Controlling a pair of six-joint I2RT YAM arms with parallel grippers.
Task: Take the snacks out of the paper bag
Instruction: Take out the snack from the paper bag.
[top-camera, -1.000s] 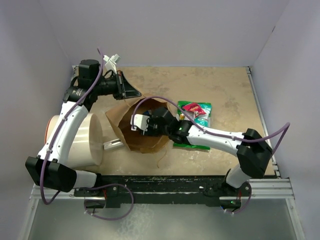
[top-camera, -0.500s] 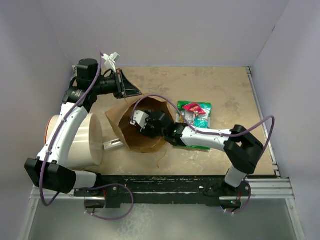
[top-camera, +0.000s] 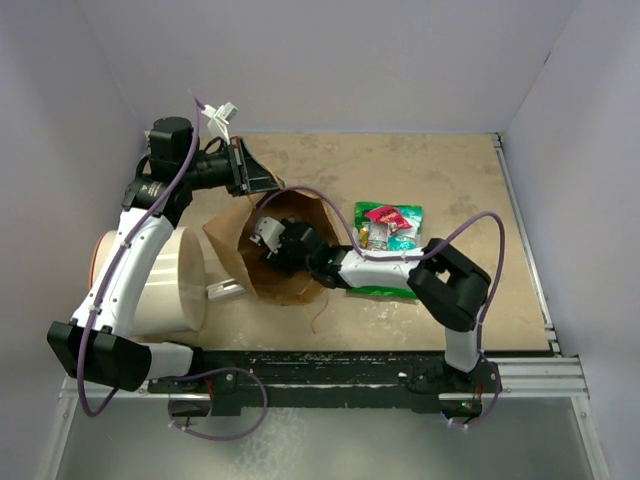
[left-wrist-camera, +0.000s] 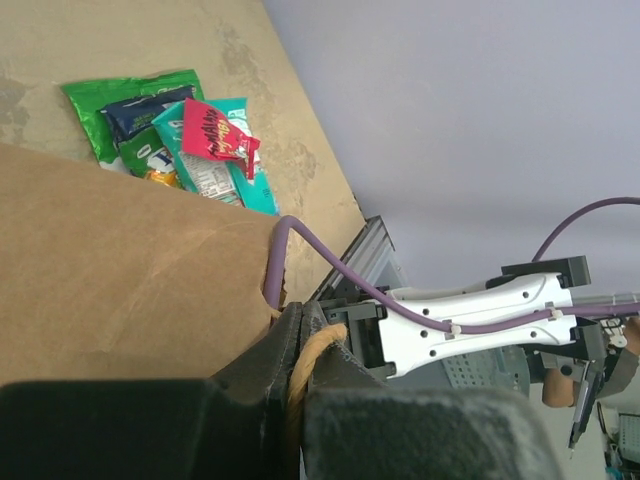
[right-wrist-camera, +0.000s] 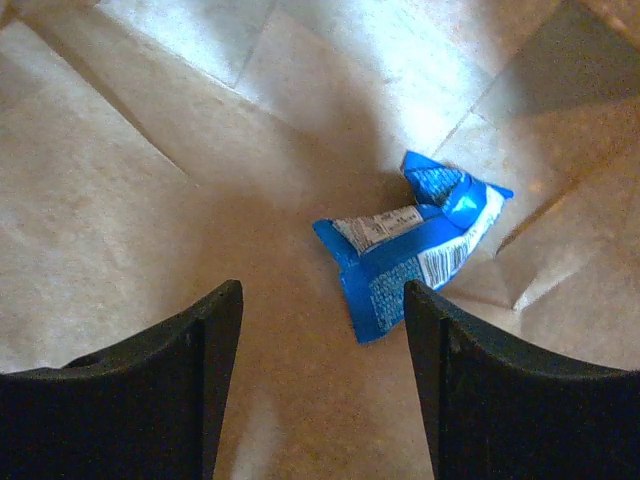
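- Desk (top-camera: 460, 190): mottled tan surface, walled on three sides, with both arms mounted at the near edge.
- Left arm: rises from its base, passes over the white cylinder and bends right, toward the bag. The left hand (top-camera: 262, 182) is raised above the bag's far rim. The left wrist view shows it clenched on the bag's twisted paper handle (left-wrist-camera: 300, 365).
- Right arm: folded sharply at the elbow, forearm lying low across the desk and over the packets. The right hand (top-camera: 268, 238) is inside the bag's mouth. From above its fingers cannot be made out. The right wrist view shows the hand (right-wrist-camera: 322, 300) released, fingers spread, gripping nothing.
- White cylinder (top-camera: 165, 280): lies on its side at the left, partly covered by the left arm.
- Paper bag (top-camera: 228, 245): lies on its side at centre, mouth toward the right arm, far edge lifted by the handle.
- Snacks already out: a large green packet (top-camera: 385, 291) lies just right of the bag, largely under the forearm. A red packet (top-camera: 383, 215) and a teal packet (left-wrist-camera: 250, 180) are stacked on it.
- Blue packet (right-wrist-camera: 410, 250): crumpled, on the bag's inner floor just ahead of the spread fingers; contact cannot be judged.
- White-grey bar (top-camera: 225, 290): between cylinder and bag.
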